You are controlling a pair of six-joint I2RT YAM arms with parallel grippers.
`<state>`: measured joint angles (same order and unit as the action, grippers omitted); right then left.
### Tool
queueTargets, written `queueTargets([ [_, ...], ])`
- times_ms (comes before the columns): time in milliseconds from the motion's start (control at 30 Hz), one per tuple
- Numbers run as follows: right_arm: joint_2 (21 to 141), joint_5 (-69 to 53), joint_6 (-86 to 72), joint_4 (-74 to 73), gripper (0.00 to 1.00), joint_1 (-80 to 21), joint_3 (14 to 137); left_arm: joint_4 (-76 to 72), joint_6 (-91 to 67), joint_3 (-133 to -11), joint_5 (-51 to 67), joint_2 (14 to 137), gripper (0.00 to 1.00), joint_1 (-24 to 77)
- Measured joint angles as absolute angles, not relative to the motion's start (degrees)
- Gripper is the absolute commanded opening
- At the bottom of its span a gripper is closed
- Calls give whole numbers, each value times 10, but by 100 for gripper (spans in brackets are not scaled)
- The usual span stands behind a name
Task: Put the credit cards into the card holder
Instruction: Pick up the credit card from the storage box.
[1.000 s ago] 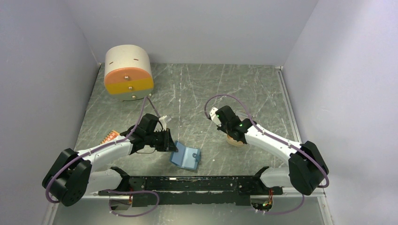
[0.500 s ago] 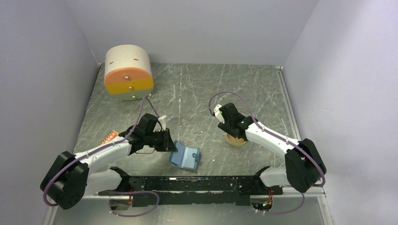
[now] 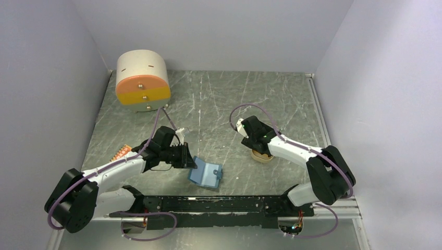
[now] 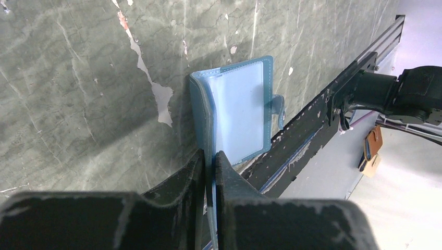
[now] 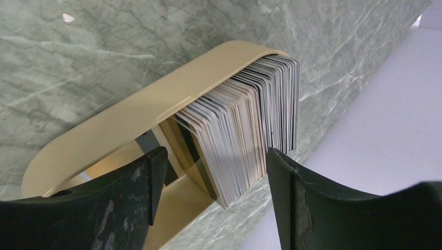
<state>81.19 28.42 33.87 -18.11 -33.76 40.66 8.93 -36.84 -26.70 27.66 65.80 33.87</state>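
The left gripper point(image 4: 208, 159) was pinched narrow on one flap of the wallet point(image 4: 240, 112), at the lower centre of the top view, probably to hold it open with the pale inside showing. The right gripper point(image 5: 216, 153) stood wide around the cards point(image 5: 250, 109) – they were packed upright in the tray point(image 5: 120, 120), right of centre – seemingly ready to pinch one.

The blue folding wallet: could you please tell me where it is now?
In the top view, the blue folding wallet sits front-centre on the table, one flap pinched by the left gripper, left of the tan tray.
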Motion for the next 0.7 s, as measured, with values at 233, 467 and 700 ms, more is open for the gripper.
queueTargets([
  [233, 831, 307, 351, -167, 57, -329, 406, 89, -368, -267, 273, 659, 15, 339],
  [467, 830, 310, 353, -168, 50, -329, 406, 89, -368, -267, 272, 664, 15, 339],
  [700, 822, 311, 352, -172, 45, -328, 406, 89, -368, -267, 272, 668, 15, 339],
])
